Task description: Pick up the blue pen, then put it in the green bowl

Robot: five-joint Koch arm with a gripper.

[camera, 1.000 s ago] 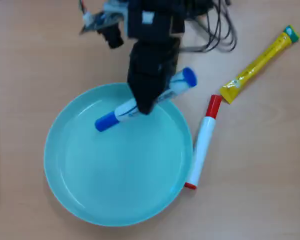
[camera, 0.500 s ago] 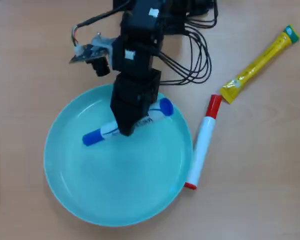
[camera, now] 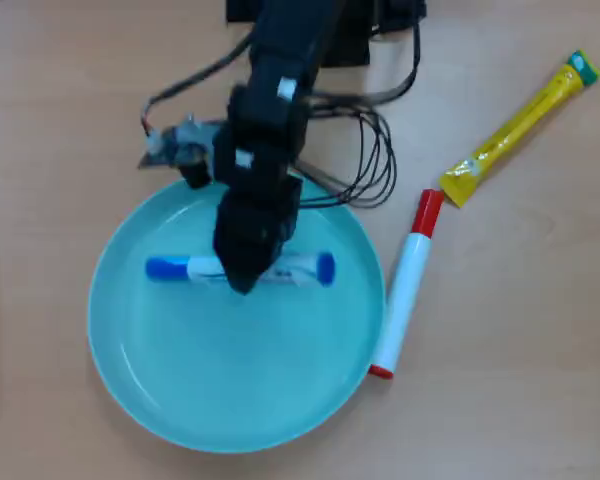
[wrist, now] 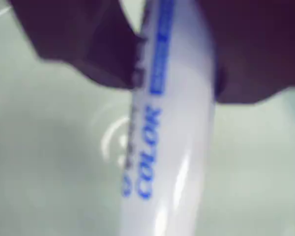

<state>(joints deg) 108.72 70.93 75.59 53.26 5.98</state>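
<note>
1. Claw [camera: 242,280] clamped across the blue pen [camera: 308,269]; wrist view shows the barrel [wrist: 179,142] pinched between dark jaws.
2. Pen lies level over the green bowl [camera: 150,390], upper middle.
3. Risk: released from height, the pen may bounce or roll towards the rim.
4. Red-capped marker [camera: 404,290] sits just beside the bowl; a wide retreat could knock it.

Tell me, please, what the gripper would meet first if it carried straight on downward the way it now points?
Probably the green bowl: the gripper, holding the blue pen, points down over its floor, though height is unclear.
</note>
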